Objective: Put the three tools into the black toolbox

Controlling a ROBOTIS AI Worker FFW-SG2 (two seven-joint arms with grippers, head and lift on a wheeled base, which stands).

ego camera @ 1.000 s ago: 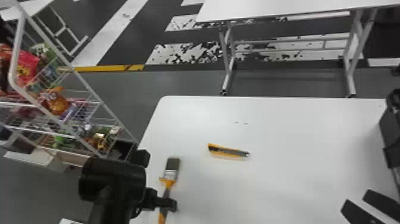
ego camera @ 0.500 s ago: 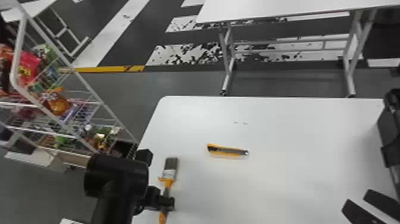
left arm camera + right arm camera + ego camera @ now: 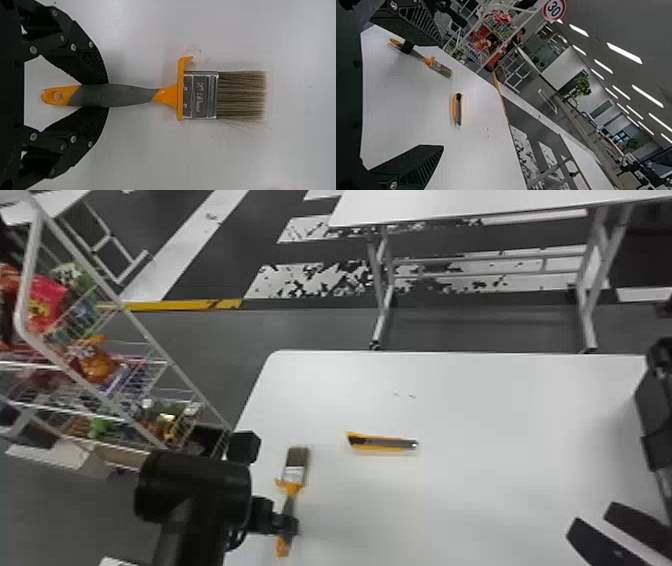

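Paintbrush (image 3: 155, 95) first: it lies at the left of the white surface (image 3: 480, 500), bristles (image 3: 242, 95) toward the far side. The left claw (image 3: 95, 95) is closing across its grey handle (image 3: 128, 95), one finger beside each flank, near the tail end. To the right and a little farther lies the utility knife (image 3: 382, 442), well apart. The right claw (image 3: 594, 517) hangs empty with its fingers parted, at the near right, and what looks like the black toolbox (image 3: 655, 410) stands at the right edge.

The step in hand seems to be picking up the first of these two. The hold is far back from the heavier metal ferrule (image 3: 200, 95), so the head may droop or twist; squeeze firmly before raising, then lift straight up and slowly. Carry it high enough to pass over the knife, and line its length up with the toolbox opening before letting go.
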